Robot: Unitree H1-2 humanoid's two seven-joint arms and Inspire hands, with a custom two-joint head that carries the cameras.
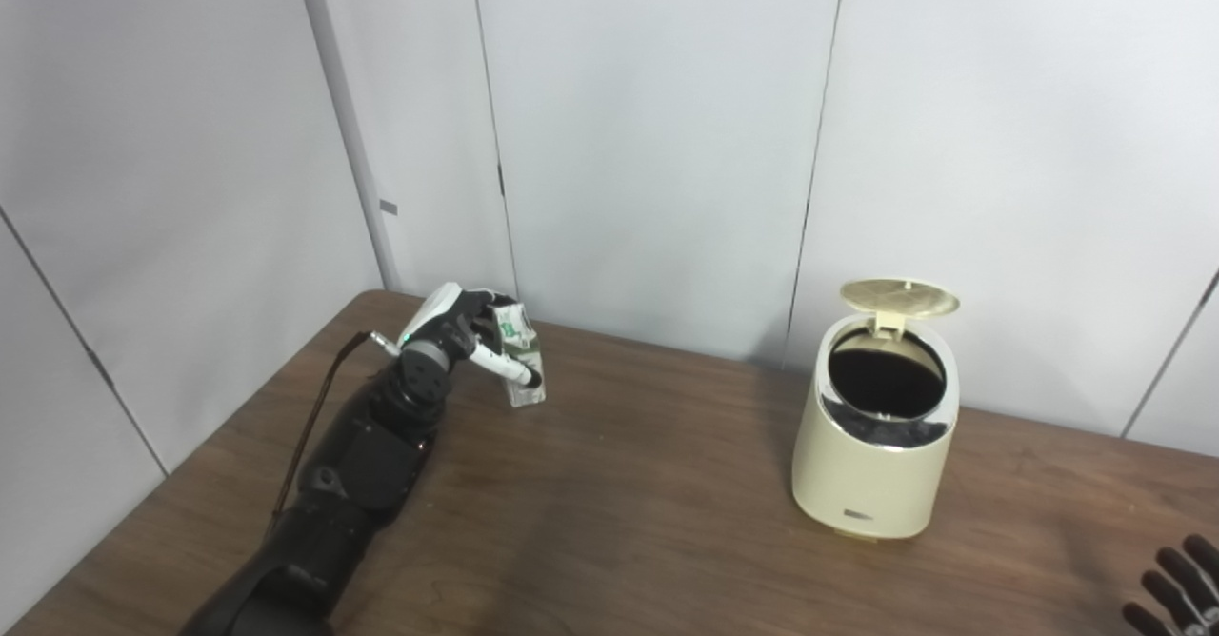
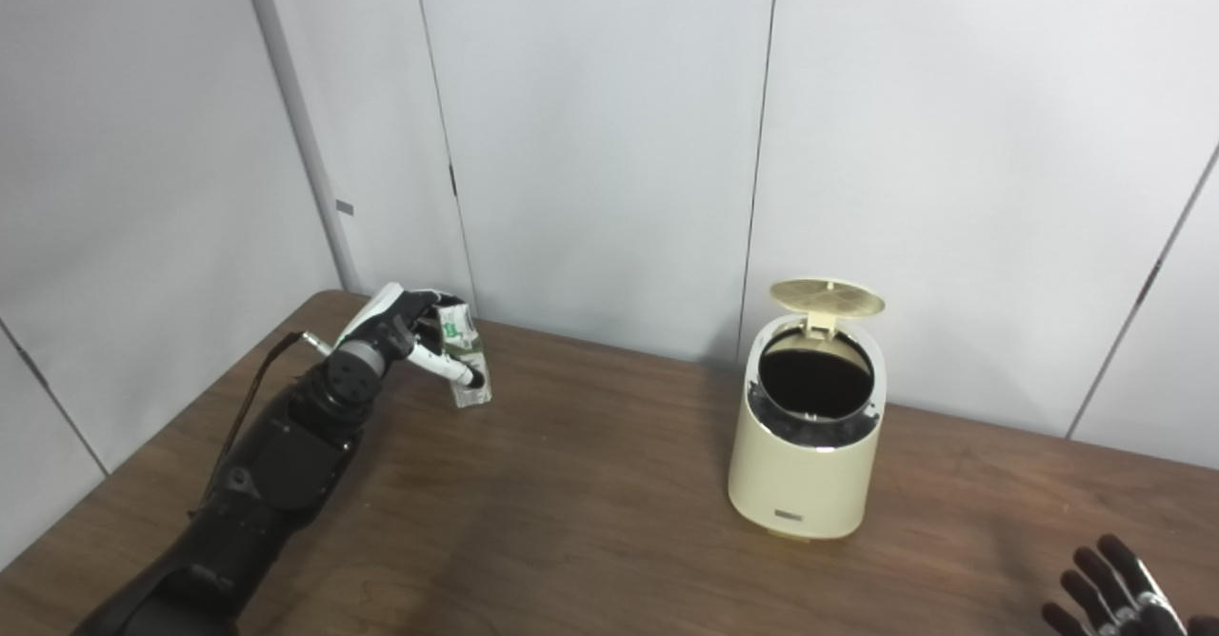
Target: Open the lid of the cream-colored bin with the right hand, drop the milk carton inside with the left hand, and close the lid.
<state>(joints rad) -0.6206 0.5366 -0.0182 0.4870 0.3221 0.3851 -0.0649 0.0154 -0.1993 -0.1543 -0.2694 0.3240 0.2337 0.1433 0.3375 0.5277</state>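
The cream-colored bin (image 1: 871, 465) stands on the right part of the brown table, and its round lid (image 1: 900, 297) is tipped up behind a dark opening (image 1: 886, 376). My left hand (image 1: 462, 336) is shut on the white and green milk carton (image 1: 519, 350) at the table's far left, with the carton's base at or just above the tabletop. My right hand (image 2: 1114, 593) rests low at the bottom right corner, well apart from the bin, fingers spread and holding nothing.
The brown wooden table (image 1: 619, 522) fills the lower half of the view. Grey wall panels (image 1: 648, 141) stand close behind the table's far edge. A thin cable (image 1: 319, 407) runs along my left arm.
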